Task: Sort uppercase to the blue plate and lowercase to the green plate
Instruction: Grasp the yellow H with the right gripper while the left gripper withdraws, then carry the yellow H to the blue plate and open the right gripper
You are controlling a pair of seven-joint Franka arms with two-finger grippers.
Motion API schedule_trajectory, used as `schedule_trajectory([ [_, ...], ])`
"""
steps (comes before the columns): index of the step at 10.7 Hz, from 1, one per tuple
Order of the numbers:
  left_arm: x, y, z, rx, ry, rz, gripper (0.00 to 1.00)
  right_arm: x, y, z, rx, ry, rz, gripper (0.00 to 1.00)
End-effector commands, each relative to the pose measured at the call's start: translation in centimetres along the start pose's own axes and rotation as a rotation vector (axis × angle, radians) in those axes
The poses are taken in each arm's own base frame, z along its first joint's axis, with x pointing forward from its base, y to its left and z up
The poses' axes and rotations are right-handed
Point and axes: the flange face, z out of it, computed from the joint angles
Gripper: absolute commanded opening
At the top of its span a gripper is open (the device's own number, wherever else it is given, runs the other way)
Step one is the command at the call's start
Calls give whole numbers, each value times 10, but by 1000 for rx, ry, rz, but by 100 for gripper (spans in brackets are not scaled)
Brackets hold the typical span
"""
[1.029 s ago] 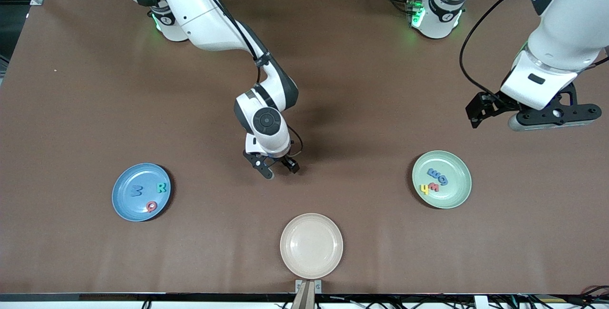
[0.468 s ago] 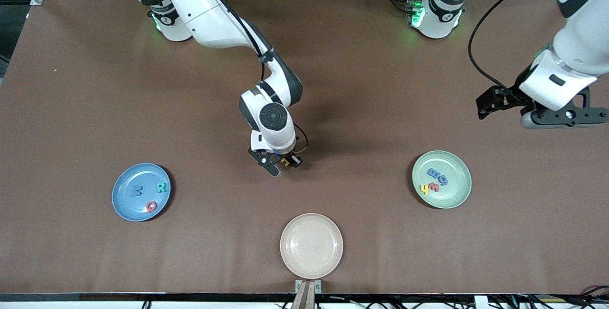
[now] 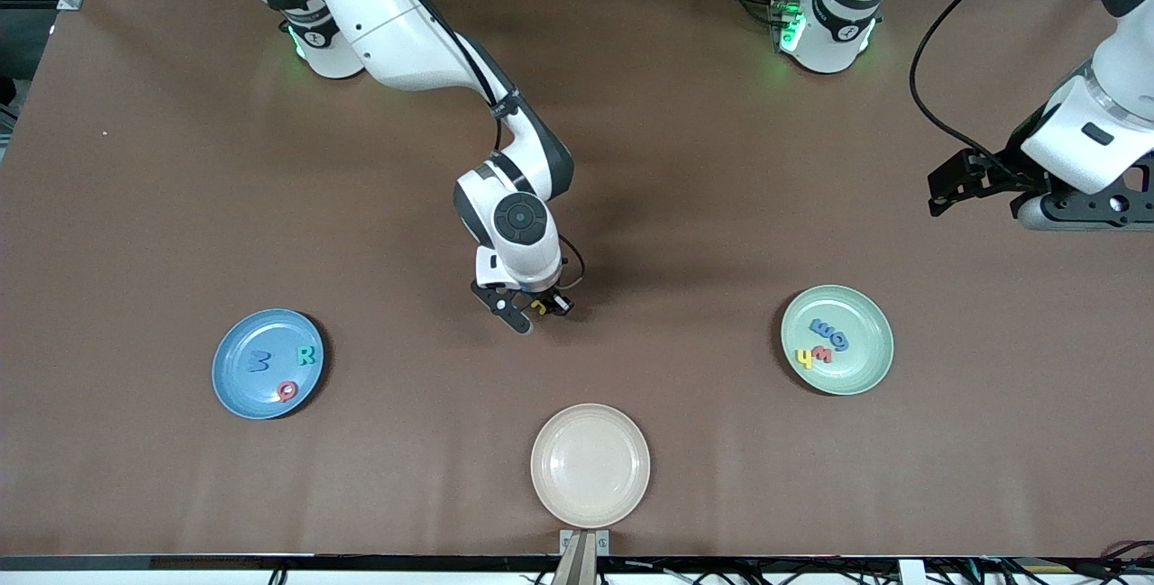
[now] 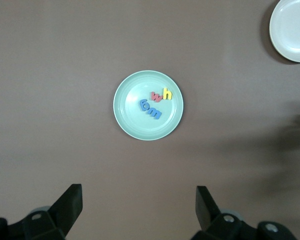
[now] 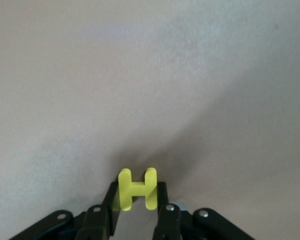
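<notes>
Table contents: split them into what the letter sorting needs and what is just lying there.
Part of the job:
- yellow H, gripped in the right hand over bare table
- blue plate with M, R and Q on it
- green plate with four lowercase letters on it
- left hand, open, waiting

Just lying about:
- cream plate, nearest the front camera

The right hand [image 3: 534, 307] has closed on the yellow H [image 3: 539, 306], which a second ago did not show between its spread fingers; the wrist has shifted slightly toward the left arm's end of the worktop [image 3: 721, 206]. The left hand [image 3: 992, 188], fingers wide apart, has drawn away from the green plate [image 3: 879, 333] toward its own end of the worktop and toward the bases
</notes>
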Motion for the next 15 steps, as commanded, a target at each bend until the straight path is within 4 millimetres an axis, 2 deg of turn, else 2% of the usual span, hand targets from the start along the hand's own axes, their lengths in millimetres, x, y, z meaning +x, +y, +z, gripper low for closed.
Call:
schedule_trajectory([
  [1,-14,-1,-3,-4,-17,-2,100,30,7,-10,-39,13,-91,0],
  [4,-18,-2,-3,3,-48,-3,100,92,29,-27,-132,-52,-224,0],
  [8,-19,-10,-9,4,-43,-20,100,185,78,-58,-177,-142,-430,0],
  [12,-17,-9,-9,5,-41,-21,100,272,137,-77,-160,-207,-620,0],
  [15,-16,-8,-7,4,-41,-29,100,335,188,-79,-112,-238,-872,0],
])
